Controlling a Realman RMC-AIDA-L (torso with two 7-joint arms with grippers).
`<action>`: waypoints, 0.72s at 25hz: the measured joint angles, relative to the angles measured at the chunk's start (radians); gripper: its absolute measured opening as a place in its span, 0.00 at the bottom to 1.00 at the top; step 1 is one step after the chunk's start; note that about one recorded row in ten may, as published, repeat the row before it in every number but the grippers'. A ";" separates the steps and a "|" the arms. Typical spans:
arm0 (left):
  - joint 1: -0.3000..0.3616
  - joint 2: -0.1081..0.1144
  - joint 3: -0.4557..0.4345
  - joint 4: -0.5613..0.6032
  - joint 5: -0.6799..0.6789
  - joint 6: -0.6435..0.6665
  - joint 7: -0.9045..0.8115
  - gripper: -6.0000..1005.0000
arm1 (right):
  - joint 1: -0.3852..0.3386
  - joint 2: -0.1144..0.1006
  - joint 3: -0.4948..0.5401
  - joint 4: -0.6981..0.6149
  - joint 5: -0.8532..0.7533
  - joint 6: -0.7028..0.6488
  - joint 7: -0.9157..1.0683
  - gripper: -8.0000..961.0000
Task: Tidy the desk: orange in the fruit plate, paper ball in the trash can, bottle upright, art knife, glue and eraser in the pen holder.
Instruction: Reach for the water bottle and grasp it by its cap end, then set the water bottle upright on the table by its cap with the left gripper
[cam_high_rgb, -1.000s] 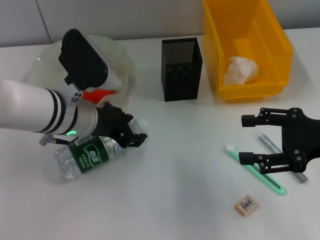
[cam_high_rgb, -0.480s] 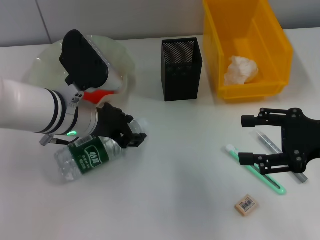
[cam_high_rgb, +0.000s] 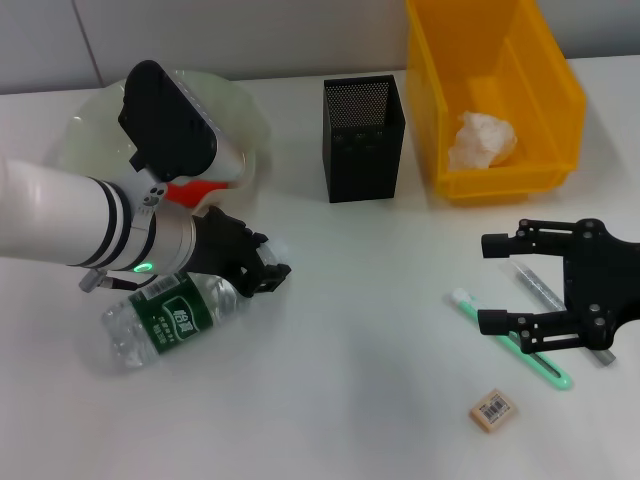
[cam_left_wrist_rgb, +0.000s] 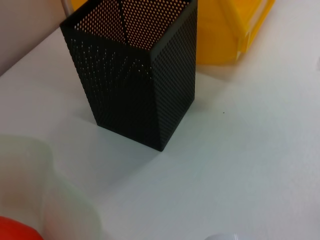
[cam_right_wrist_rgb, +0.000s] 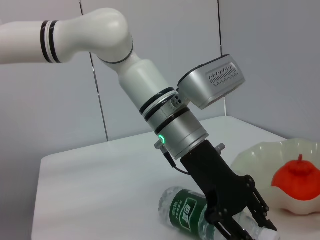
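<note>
The clear bottle (cam_high_rgb: 165, 320) with a green label lies on its side on the table, also in the right wrist view (cam_right_wrist_rgb: 192, 212). My left gripper (cam_high_rgb: 262, 272) is shut on its neck end (cam_right_wrist_rgb: 245, 220). The orange (cam_high_rgb: 195, 190) sits in the pale green fruit plate (cam_high_rgb: 90, 130), partly behind my left arm. The paper ball (cam_high_rgb: 482, 140) rests inside the yellow trash can (cam_high_rgb: 550, 90). The black mesh pen holder (cam_high_rgb: 363, 140) stands upright between plate and bin. My right gripper (cam_high_rgb: 484, 280) hangs open over the table at the right, beside a green art knife (cam_high_rgb: 510, 345), a grey glue stick (cam_high_rgb: 540, 290) and the eraser (cam_high_rgb: 493, 409).
The left wrist view looks at the pen holder (cam_left_wrist_rgb: 135, 85) with the trash can (cam_left_wrist_rgb: 235, 25) behind it and the plate's rim (cam_left_wrist_rgb: 50, 200) close by. White table stretches between the bottle and the right-hand items.
The bottle's base has swung slightly toward the front left, and the left gripper has closed further. The right arm has barely moved.
</note>
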 joint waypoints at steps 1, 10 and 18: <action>0.000 0.000 0.000 0.000 0.000 0.000 0.000 0.49 | 0.000 0.000 0.001 0.000 0.001 0.000 0.000 0.86; -0.001 0.000 0.000 0.000 0.001 0.006 -0.001 0.45 | 0.004 0.000 0.001 0.000 0.001 0.000 0.000 0.86; 0.005 0.001 0.000 0.013 0.002 0.009 0.001 0.45 | 0.004 0.000 0.001 0.002 0.001 0.000 0.000 0.86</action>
